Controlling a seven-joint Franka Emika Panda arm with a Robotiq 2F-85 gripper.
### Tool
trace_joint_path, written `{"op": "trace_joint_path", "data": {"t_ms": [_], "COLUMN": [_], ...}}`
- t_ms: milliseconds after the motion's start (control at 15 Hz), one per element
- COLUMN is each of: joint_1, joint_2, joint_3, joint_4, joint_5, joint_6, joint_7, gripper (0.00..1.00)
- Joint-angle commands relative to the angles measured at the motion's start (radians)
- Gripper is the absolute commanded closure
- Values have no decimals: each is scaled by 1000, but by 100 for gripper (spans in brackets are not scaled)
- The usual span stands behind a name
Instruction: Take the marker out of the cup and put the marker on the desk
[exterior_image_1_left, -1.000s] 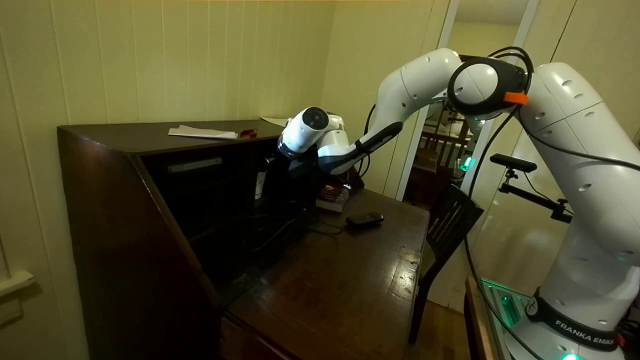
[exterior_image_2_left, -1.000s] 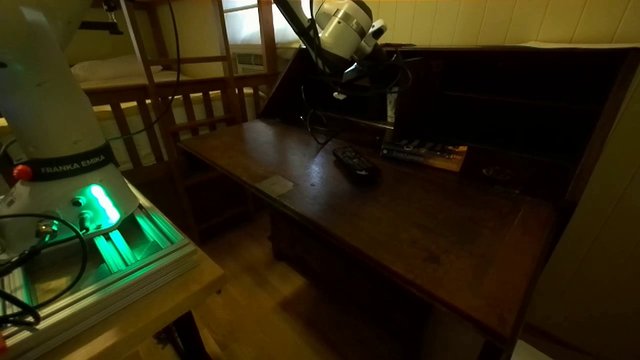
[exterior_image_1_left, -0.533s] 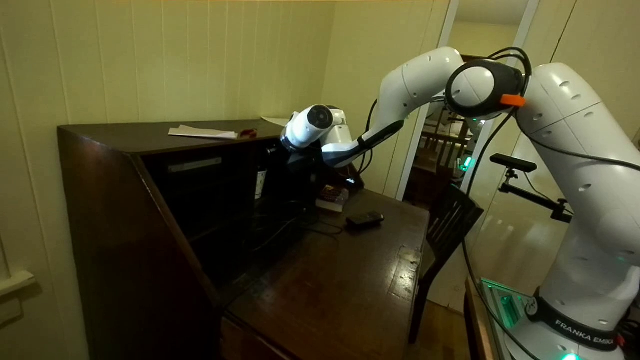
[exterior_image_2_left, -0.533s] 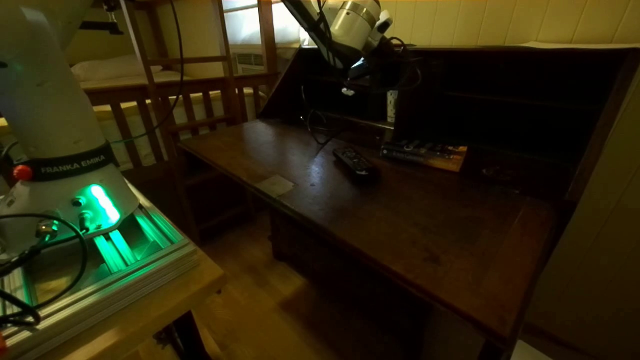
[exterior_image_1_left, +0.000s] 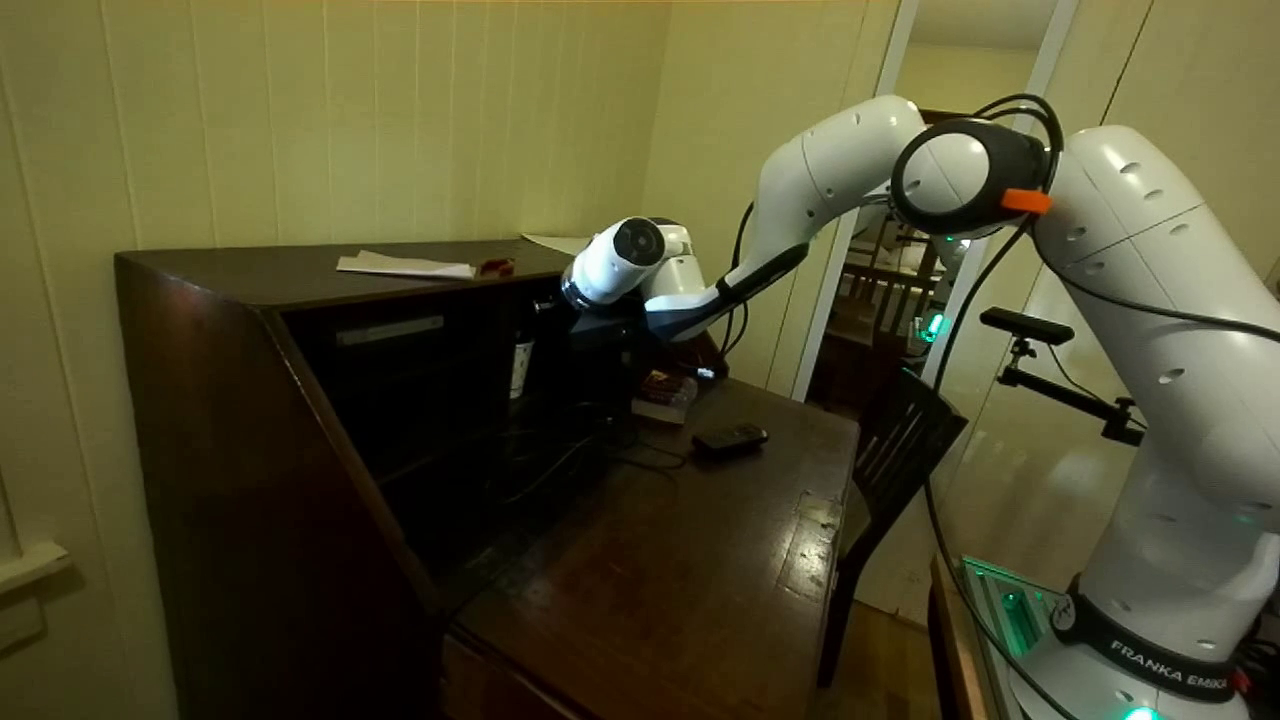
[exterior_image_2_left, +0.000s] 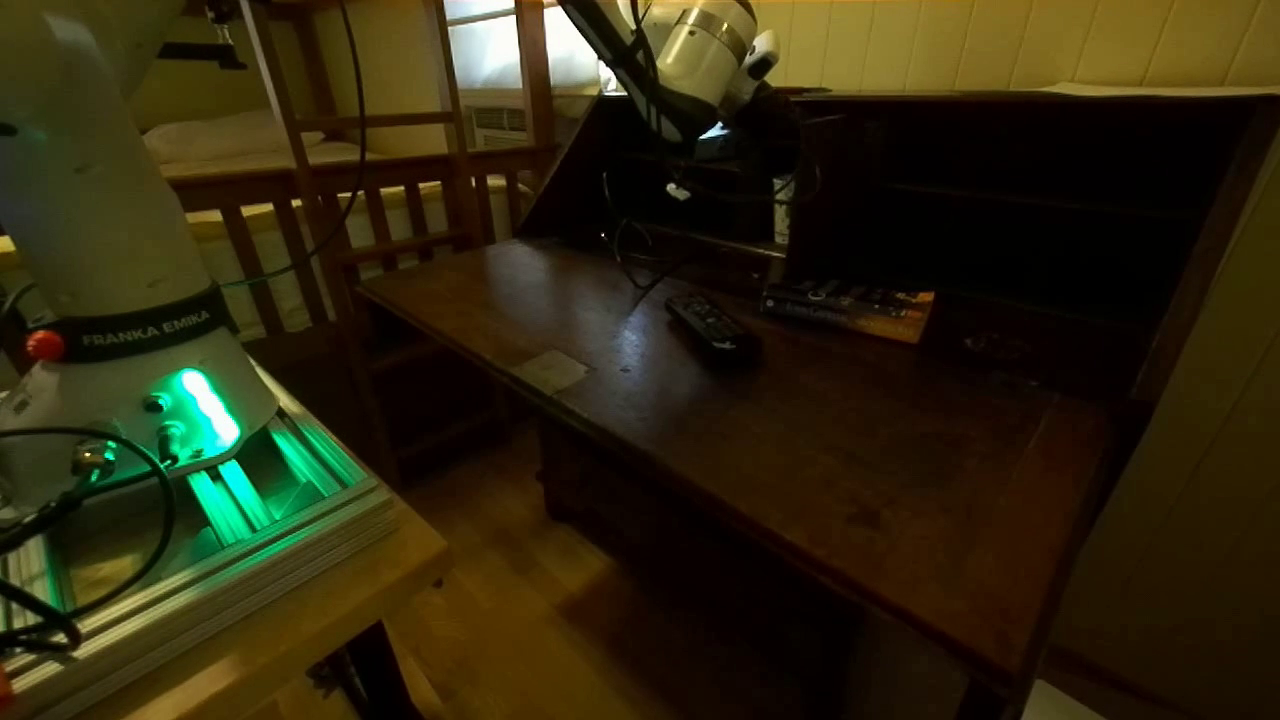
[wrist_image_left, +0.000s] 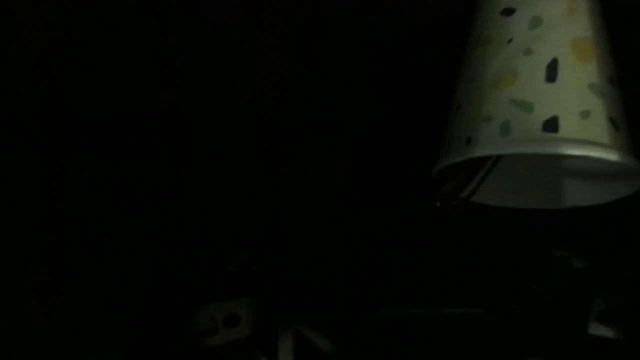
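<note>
Pincer (wrist_image_left: 410, 292): in your wrist view the two fingers (wrist_image_left: 243, 320) stand well apart, low in the frame and mostly drowned in dark; you can make out nothing held between them.
Paper cup (wrist_image_left: 540, 95): up and to the right in your wrist view, white with green, yellow and black flecks, outside the grip, its open mouth turned toward the pincer; in both exterior views you see it upright on a shelf (exterior_image_2_left: 740, 244) inside the bench (exterior_image_1_left: 690, 560).
Inside the cup: a slender dark shape (wrist_image_left: 481, 179) slants across the left of the mouth, against the pale inner wall; you cannot tell in this light whether it is the marker.
Arm (exterior_image_1_left: 840, 160): it reaches across the bench, and its white wrist link (exterior_image_1_left: 612, 262) hangs higher than the cup; the fingers are lost to you in shadow in both exterior views.
Remote control (exterior_image_1_left: 730, 439): dark, lying on the bench, lower than the cup and apart from it.
Book (exterior_image_2_left: 850, 312): lying near the remote control, close in by the shelving, in both exterior views.
Bench top: in an exterior view you have loose white papers (exterior_image_1_left: 405, 265) with a small red object (exterior_image_1_left: 497, 267) just beside them.
Chair (exterior_image_1_left: 905, 440): dark, slat-backed, standing just beyond the bench's edge.
</note>
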Motion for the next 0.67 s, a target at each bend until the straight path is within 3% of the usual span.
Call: {"op": "trace_joint_path", "data": {"t_ms": [0, 400, 600], "joint_1": [20, 8, -2], "joint_2": [-38, -37, -5], "joint_3": [-24, -15, -4], "joint_4": [-70, -76, -43], "joint_5": [-47, -65, -26], "joint_6": [-28, 28, 27], "joint_7": [111, 150, 90], "gripper": [0, 0, 0]}}
